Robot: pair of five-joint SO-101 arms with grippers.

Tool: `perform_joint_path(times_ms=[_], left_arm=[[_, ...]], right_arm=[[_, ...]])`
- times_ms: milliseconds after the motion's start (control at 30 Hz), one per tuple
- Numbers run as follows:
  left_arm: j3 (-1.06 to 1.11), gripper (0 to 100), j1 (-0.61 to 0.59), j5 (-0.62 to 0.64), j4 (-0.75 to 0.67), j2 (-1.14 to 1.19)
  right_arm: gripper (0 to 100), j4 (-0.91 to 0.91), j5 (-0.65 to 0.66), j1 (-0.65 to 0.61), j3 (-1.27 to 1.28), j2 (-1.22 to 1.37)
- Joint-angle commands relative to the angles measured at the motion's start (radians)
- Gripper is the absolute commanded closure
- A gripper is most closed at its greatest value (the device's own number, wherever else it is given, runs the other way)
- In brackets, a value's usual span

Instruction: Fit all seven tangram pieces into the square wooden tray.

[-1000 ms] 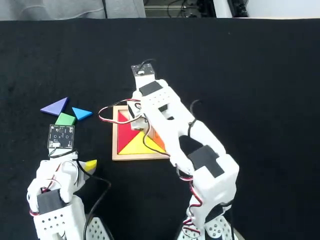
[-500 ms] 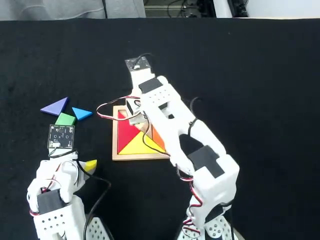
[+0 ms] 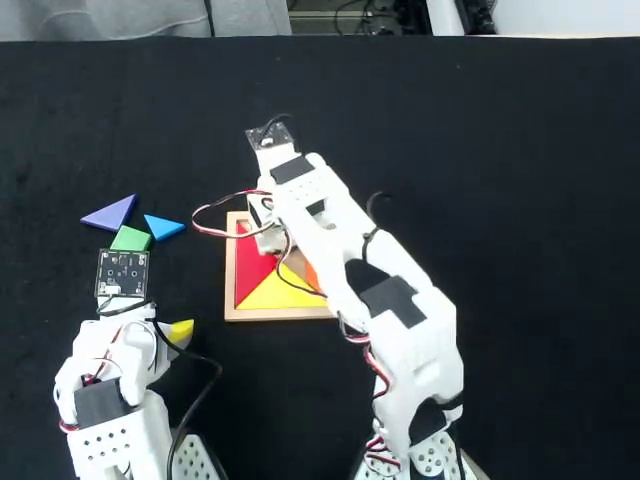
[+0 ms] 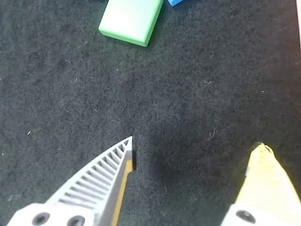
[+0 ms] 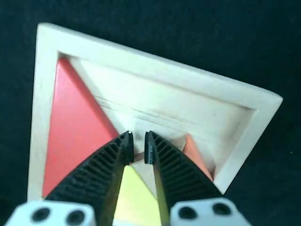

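Note:
The square wooden tray [image 3: 229,303] lies mid-table and holds a red triangle [image 3: 250,268], a yellow triangle [image 3: 272,294] and an orange piece [image 3: 313,274]. My right gripper [image 5: 137,141] hangs over the tray [image 5: 155,68] near its middle, its fingers almost together with nothing between them; the red triangle [image 5: 75,136], yellow triangle [image 5: 134,193] and orange piece [image 5: 198,156] lie beneath it. A purple triangle [image 3: 110,212], a blue triangle [image 3: 163,227] and a green square [image 3: 131,238] lie left of the tray. My left gripper [image 4: 195,142] stands open over bare cloth, short of the green square [image 4: 129,19].
Black cloth covers the whole table [image 3: 500,150]. The right arm's body [image 3: 400,330] lies across the tray's right side and hides part of it. The left arm's base [image 3: 105,420] sits at the near left corner.
The right arm has swung a little to the left and farther away over the tray. The left arm and the loose pieces have not moved.

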Motion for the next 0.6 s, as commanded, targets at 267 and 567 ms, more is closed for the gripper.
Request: perform_joint_path(times_ms=[267, 567], left_arm=[[0.001, 63, -0.008, -0.006, -0.008, -0.005], [0.001, 63, -0.008, -0.003, -0.009, -0.005]], right_arm=[[98.4, 0.044, 0.011, 0.025, 0.021, -0.271], [98.2, -0.213, 0.011, 0.227, 0.302, -0.507]])
